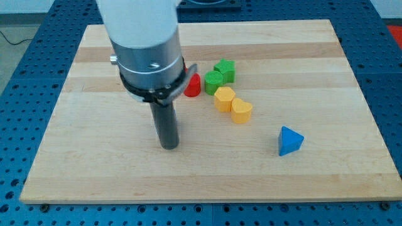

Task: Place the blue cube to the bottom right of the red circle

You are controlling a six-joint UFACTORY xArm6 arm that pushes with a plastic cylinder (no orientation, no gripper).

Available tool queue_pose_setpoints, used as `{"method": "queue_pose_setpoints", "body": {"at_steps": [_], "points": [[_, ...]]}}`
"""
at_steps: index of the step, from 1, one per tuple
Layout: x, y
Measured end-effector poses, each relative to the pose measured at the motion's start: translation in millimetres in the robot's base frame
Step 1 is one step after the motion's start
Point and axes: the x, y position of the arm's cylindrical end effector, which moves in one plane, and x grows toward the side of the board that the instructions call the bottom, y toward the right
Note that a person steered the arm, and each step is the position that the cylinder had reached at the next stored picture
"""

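My tip (169, 147) rests on the wooden board (94, 169), left of centre toward the view's bottom. The blue cube does not show anywhere; the rod and arm body may hide it. The red circle (193, 86) peeks out at the right edge of the arm body, up and to the right of my tip, partly hidden by the arm.
Two green blocks (225, 69) (213, 80) lie just right of the red circle. A yellow block (224, 98) and an orange-yellow block (241, 110) sit below them. A blue triangular block (289, 140) lies at the lower right.
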Motion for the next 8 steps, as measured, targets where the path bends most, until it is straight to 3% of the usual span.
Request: {"method": "queue_pose_setpoints", "body": {"at_steps": [4,6,8], "points": [[-8,9],[-52,5],[-14,6]]}}
